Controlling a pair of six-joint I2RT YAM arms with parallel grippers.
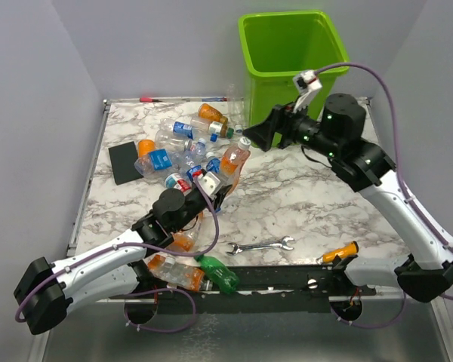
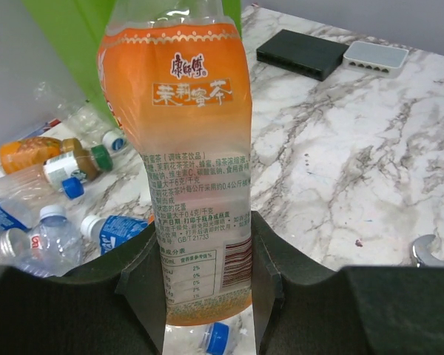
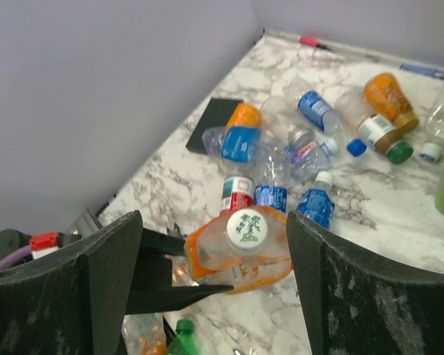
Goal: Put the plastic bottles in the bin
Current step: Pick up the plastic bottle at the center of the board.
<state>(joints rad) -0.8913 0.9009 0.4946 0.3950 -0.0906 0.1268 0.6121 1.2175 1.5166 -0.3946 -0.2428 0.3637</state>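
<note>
My left end effector (image 2: 207,285) grips an orange-labelled bottle (image 2: 189,133) low down, holding it above the surface (image 1: 309,204). My right end effector (image 1: 263,138) gapes wide and empty beside the bin (image 1: 279,90). Barely begun, I judge: the other bottles (image 1: 177,143) lie scattered on the surface, none visible in the bin.

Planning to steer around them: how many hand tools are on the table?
At least 3: silver wrench near the front middle; orange-handled screwdriver right of it, by the front edge; red-handled screwdriver along the back edge. Others may hide under the bottle pile.
</note>
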